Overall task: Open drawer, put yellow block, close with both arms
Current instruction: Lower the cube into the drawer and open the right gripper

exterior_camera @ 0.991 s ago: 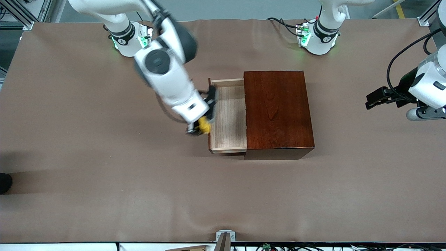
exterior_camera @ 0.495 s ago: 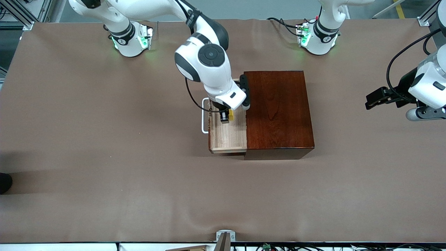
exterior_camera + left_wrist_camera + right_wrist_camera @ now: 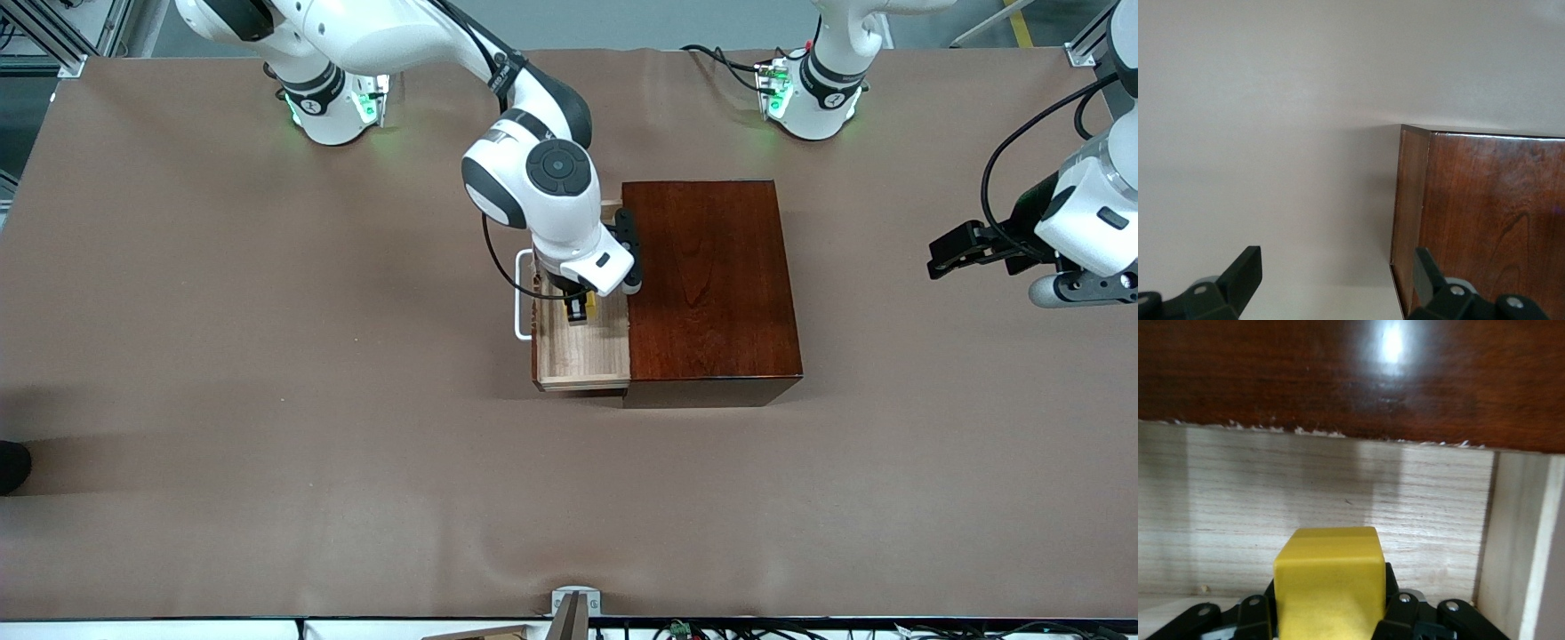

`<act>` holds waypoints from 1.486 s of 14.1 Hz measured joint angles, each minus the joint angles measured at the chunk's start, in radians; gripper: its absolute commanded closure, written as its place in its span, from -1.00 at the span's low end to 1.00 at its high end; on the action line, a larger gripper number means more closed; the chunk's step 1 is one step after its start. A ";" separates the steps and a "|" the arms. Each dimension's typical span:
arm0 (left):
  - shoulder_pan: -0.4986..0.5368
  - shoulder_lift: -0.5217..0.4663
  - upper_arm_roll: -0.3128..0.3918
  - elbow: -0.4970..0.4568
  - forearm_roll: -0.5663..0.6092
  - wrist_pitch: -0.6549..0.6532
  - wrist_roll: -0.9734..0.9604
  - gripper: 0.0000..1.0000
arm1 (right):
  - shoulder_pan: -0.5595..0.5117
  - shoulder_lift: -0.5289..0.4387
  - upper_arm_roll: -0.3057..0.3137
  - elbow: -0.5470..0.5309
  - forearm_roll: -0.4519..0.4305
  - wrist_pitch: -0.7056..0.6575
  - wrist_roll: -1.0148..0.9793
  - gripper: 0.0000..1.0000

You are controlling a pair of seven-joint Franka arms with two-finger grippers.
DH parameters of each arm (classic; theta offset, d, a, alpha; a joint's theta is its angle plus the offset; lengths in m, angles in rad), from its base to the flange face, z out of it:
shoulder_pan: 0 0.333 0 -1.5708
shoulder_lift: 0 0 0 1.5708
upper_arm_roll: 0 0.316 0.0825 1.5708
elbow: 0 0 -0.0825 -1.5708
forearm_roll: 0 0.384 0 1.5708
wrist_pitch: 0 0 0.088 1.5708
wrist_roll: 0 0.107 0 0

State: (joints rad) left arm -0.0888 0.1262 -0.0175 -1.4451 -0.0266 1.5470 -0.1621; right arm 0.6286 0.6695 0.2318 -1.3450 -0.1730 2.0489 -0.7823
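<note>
Right hand (image 3: 580, 308) lower over drawer (image 3: 582, 351)

Beneath my jaws spreads a brown-covered table (image 3: 267, 427), its cloth faintly creased. Directly on it, under my right jaws, sits the dark reddish-brown wooden box (image 3: 711, 284), its pale drawer (image 3: 582, 356) pulled out. My two green-lit bases (image 3: 338, 107) stand along one table edge
</note>
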 measured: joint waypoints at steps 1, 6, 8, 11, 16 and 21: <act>-0.001 0.000 -0.001 0.000 0.000 0.000 0.000 -1.00 | 0.001 0.008 0.000 0.000 -0.006 0.002 0.000 1.00; -0.002 0.000 -0.002 -0.001 0.000 0.000 0.000 -1.00 | 0.029 0.032 -0.016 0.003 -0.024 0.007 0.031 -0.50; -0.003 0.000 -0.002 -0.001 0.000 0.000 0.000 -1.00 | 0.041 0.036 -0.028 0.008 -0.025 0.008 0.044 -1.00; -0.005 0.000 -0.003 -0.002 0.000 0.000 0.000 -1.00 | 0.044 0.038 -0.035 0.018 -0.025 0.007 0.059 -1.00; -0.005 0.000 -0.003 -0.002 0.004 0.000 0.000 -1.00 | 0.043 0.035 -0.040 0.064 -0.025 -0.030 0.065 -1.00; -0.006 0.000 -0.014 -0.001 0.007 0.002 0.000 -1.00 | -0.008 -0.027 -0.051 0.096 -0.015 -0.056 0.072 -1.00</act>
State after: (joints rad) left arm -0.0944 0.1261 -0.0315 -1.4466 -0.0194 1.5490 -0.1620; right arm 0.6204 0.6427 0.1810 -1.2490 -0.1882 1.9926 -0.7100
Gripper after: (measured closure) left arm 0.000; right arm 0.000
